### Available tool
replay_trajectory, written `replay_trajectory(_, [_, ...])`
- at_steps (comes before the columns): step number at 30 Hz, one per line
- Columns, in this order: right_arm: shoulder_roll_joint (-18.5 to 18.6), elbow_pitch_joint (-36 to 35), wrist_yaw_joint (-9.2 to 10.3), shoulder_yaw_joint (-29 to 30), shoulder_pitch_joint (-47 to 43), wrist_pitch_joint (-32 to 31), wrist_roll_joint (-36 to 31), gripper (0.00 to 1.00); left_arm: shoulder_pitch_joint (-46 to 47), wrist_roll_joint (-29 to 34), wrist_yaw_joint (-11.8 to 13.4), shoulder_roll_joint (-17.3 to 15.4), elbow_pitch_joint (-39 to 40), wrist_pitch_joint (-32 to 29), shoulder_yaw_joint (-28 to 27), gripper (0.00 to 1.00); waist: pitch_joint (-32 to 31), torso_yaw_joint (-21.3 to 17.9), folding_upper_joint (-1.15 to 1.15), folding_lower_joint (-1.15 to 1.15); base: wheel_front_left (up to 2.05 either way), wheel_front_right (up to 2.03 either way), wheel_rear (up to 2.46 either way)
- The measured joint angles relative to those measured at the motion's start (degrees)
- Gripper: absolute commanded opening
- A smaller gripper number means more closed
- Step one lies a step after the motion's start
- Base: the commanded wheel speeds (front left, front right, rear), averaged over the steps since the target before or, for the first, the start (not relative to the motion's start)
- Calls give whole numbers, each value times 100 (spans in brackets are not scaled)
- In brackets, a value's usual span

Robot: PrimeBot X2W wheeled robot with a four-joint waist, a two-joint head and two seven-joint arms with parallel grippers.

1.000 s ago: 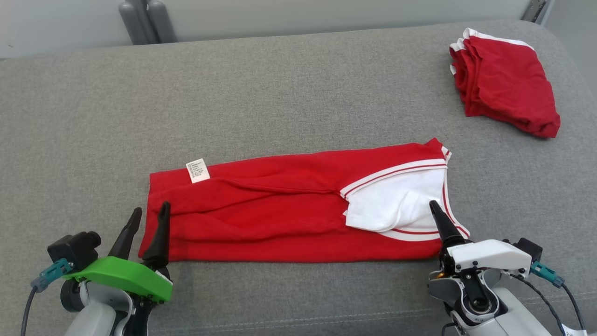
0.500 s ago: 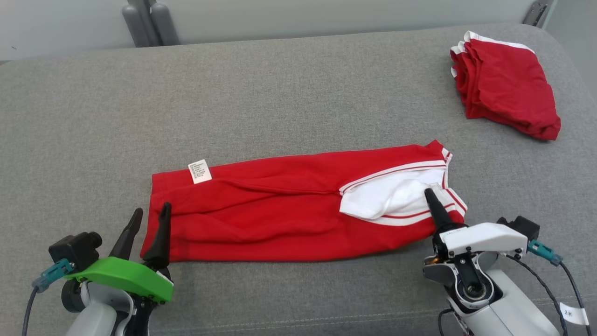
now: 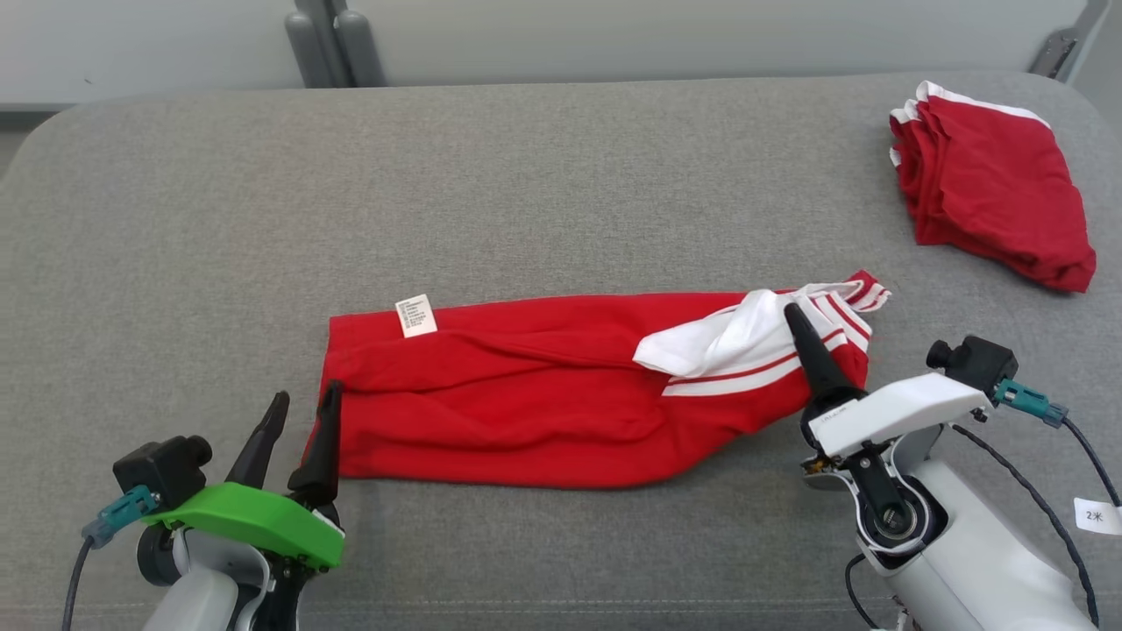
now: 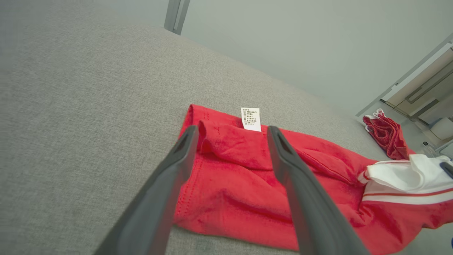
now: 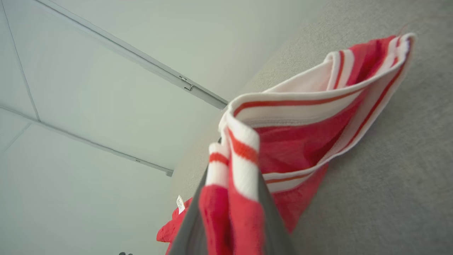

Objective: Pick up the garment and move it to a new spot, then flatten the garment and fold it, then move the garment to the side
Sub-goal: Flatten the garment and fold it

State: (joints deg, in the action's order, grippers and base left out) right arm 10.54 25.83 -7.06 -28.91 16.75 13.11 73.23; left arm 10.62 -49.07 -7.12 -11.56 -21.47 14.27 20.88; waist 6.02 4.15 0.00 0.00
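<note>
The garment (image 3: 543,394) is red with white striped trim and lies folded lengthwise across the grey cushion (image 3: 526,193), a white care label (image 3: 416,315) at its left end. My right gripper (image 3: 796,317) is shut on the striped right end and holds it raised. In the right wrist view the striped hem (image 5: 240,159) is pinched between the dark fingers (image 5: 272,226). My left gripper (image 3: 302,407) stands open at the garment's left edge. In the left wrist view the fingers (image 4: 293,184) straddle the red corner (image 4: 226,141) without closing on it.
A pile of folded red garments (image 3: 990,193) sits at the cushion's far right corner. Grey posts (image 3: 337,44) stand behind the cushion against a pale wall. Bare cushion stretches behind and to the left of the garment.
My right gripper has shut on the striped end and lifted it up and back, bunching the white part. The left gripper stayed open. The head camera has shifted.
</note>
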Motion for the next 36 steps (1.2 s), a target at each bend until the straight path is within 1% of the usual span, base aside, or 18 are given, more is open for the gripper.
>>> replay_trajectory(17, [437, -69, 0, -879, 341, 47, -1077, 0, -1, 59, 0, 134, 0, 0, -43, 100, -186, 860, 0, 0, 0, 0, 0])
replay_trajectory(20, [508, -79, 0, -1134, 487, 9, -1246, 0, -2, 59, 0, 143, 0, 0, -49, 100, -201, 996, 0, 0, 0, 0, 0])
replay_trajectory(24, [572, -137, 0, -1558, 646, -272, -1432, 0, -3, 60, 0, 166, -1, 0, -42, 100, -218, 1153, 0, 0, 0, 0, 0])
replay_trajectory(27, [573, -174, 0, -1704, 715, -412, -1432, 0, -4, 60, 0, 169, -1, 0, -46, 100, -225, 1257, 0, 0, 0, 0, 0])
replay_trajectory(31, [577, -172, 0, -1938, 929, -754, -1429, 0, -6, 60, 0, 172, 2, 0, -73, 100, -214, 1368, 0, 0, 0, 0, 0])
replay_trajectory(32, [567, -137, 0, -2045, 1037, -953, -1428, 0, -6, 60, 0, 183, 8, 0, -70, 100, -195, 1411, 0, 0, 0, 0, 0])
replay_trajectory(36, [564, 107, 0, -2120, 1283, -1326, -1414, 0, -6, 60, 0, 224, 19, 0, -57, 100, -145, 1498, 0, 0, 0, 0, 0])
